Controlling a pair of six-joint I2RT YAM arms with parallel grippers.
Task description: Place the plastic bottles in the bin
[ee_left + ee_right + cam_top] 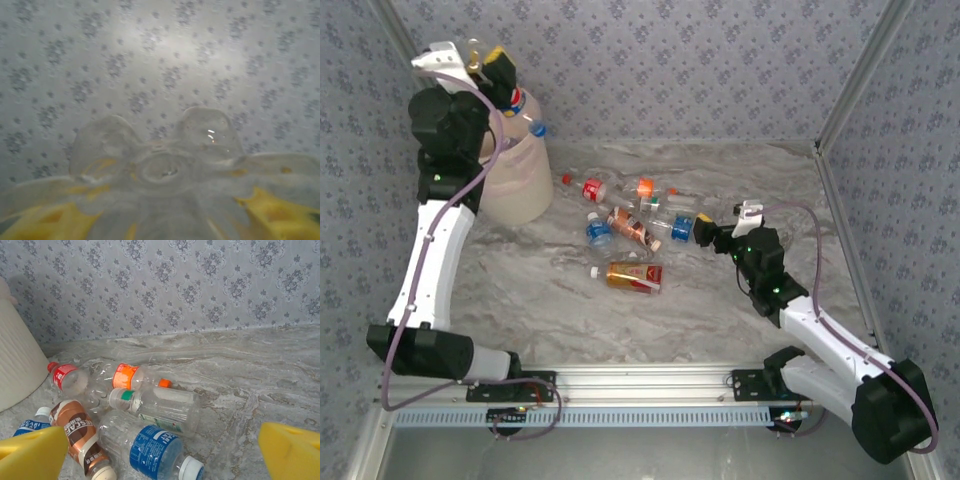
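My left gripper (480,58) is raised above the pale bin (520,185) at the far left and is shut on a clear plastic bottle (474,47). The left wrist view looks past that bottle's ribbed base (160,170), which sits between the yellow pads (280,210). The bottle's Pepsi label and blue cap are over the bin's mouth. My right gripper (700,230) is open and low over the table. Its yellow fingertips (30,455) hang higher than a blue-labelled bottle (150,450) without touching it.
Several bottles lie loose mid-table: red-labelled (65,377), orange-labelled (127,376), clear with a green band (160,407), brown coffee (80,437) and an amber one (633,275) nearer the arms. The bin's wall (15,365) is at the left. Patterned walls enclose three sides.
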